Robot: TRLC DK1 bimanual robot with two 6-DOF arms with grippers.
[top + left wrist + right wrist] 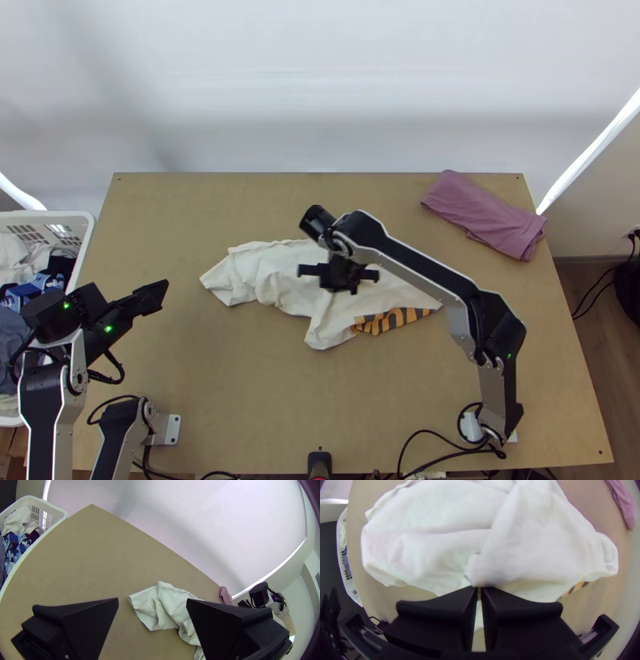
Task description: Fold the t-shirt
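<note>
Displays white t-shirt (pixel 430 550) bunched and creased on table (pixel 600 506), overlapping itself in loose folds, with orange-and-dark striped section (pixel 575 589) at one edge. Positions black fingers (pixel 435 610) close together, tips at raised fold. Includes purple cloth (pixel 624 501) near one side, white basket (pixel 340 530) at the opposite side.

Across the middle of the frame, the t-shirt (pixel 272 276) lies on the table (pixel 240 384). Behind it and to its right, at the upper right, I have another cloth (pixel 480 212) on the same table. At the left edge of the frame stands a basket (pixel 72 216) with clothes (pixel 28 256) in it. My left gripper (pixel 157 294) is between basket and t-shirt; my right gripper (pixel 338 276) is at the t-shirt's middle.
</note>
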